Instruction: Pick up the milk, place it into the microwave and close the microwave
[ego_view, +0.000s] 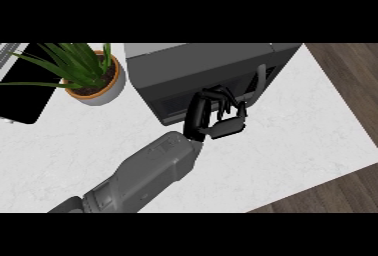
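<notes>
Presses the left hand (215, 116), fingers spread, lightly bent and holding nothing, against the microwave door (173, 102), seemingly to shut the unseen milk inside.

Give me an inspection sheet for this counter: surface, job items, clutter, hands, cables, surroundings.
Surface: white marbled counter.
Job's things: microwave at the back, door looks shut, handle at its right end; milk not seen.
Clutter: potted plant left of the microwave; black panel at the left edge.
Hands: left hand against the microwave's front, near the handle; right hand not in view.
Cables: nothing seen.
Surroundings: wooden floor beyond the counter's right edge.
</notes>
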